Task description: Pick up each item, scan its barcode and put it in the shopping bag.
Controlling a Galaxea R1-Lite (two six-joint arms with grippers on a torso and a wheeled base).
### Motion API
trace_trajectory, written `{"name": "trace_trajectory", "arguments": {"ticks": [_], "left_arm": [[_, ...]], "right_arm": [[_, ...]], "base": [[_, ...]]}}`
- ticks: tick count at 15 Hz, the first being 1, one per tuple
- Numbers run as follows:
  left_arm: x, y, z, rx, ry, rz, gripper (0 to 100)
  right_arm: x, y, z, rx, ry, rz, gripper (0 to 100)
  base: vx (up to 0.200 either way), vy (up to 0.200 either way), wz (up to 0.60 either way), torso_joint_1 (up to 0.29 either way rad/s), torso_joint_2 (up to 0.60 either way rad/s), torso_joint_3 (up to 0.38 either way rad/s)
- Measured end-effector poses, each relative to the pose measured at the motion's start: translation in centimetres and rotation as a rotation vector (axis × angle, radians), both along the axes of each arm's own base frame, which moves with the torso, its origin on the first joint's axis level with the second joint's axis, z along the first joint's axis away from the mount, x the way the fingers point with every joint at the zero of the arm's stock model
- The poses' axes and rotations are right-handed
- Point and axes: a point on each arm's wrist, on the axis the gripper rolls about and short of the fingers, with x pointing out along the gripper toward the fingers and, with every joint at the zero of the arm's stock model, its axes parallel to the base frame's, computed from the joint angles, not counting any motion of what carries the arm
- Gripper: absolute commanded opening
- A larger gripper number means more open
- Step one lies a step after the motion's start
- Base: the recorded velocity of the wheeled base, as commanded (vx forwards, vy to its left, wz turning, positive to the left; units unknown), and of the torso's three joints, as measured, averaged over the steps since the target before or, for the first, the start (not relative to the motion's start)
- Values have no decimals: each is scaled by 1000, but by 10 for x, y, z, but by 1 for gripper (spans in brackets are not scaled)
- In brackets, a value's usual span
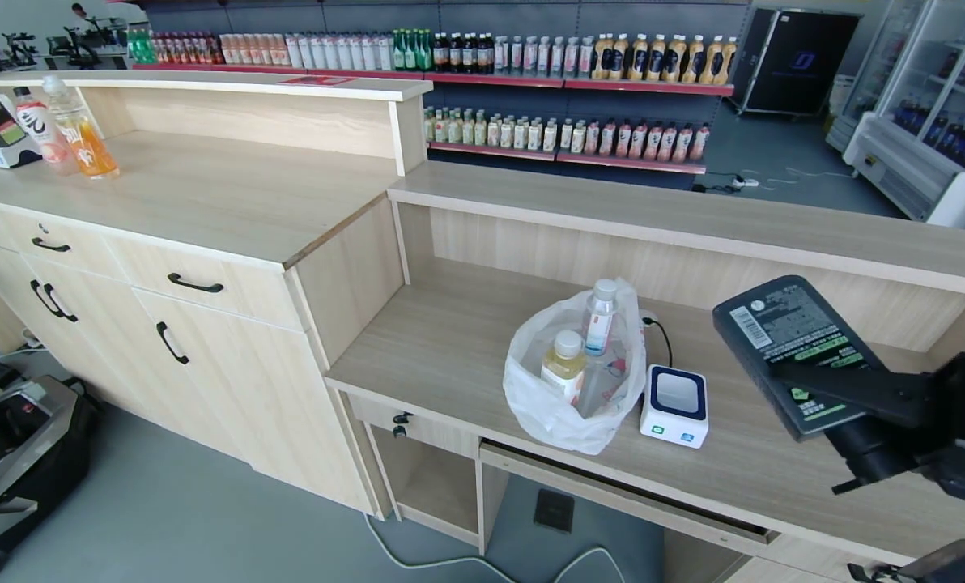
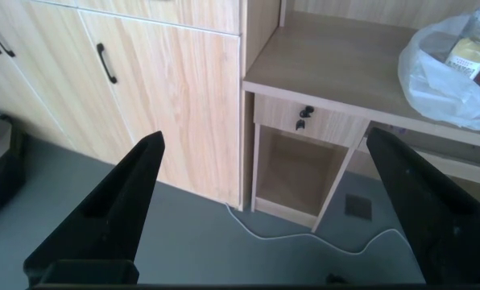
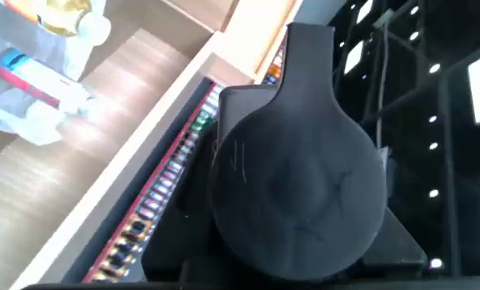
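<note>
- The left gripper (image 2: 264, 137) was held high before the cupboard doors (image 2: 167, 97), fingers spread wide, holding nothing.
- Two drink bottles (image 1: 65, 129) stood near the raised counter's (image 1: 207, 194) back left corner.
- The shopping bag (image 1: 531, 397) sat near the desk's (image 1: 450, 340) front edge, two small bottles (image 1: 565, 366) inside.
- The scanner (image 1: 675, 405) stood just beside the bag.
- The right gripper (image 1: 822, 389) was clamped on a dark packet (image 1: 766, 324) above the desk's right end, barcode up.
</note>
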Motion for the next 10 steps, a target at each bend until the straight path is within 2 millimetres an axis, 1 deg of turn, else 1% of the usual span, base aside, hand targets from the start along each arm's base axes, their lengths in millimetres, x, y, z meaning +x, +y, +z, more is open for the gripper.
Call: {"name": "trace_trajectory", "arguments": {"ticks": [2,5,7,10], "left_arm": [[0,0,0,0,0,0,100],[0,0,0,0,0,0,100],[0,0,0,0,0,0,100],[0,0,0,0,0,0,100]], "right_arm": [[-8,17,1,-60,-101,127,0],[-18,25,6,-51,-143,203,0],[-25,35,12,-13,-160,277,0],[-32,47,29,91,-203,356,0]], "base": [[0,0,0,0,0,0],[0,0,0,0,0,0],[0,0,0,0,0,0],[0,0,0,0,0,0]]}}
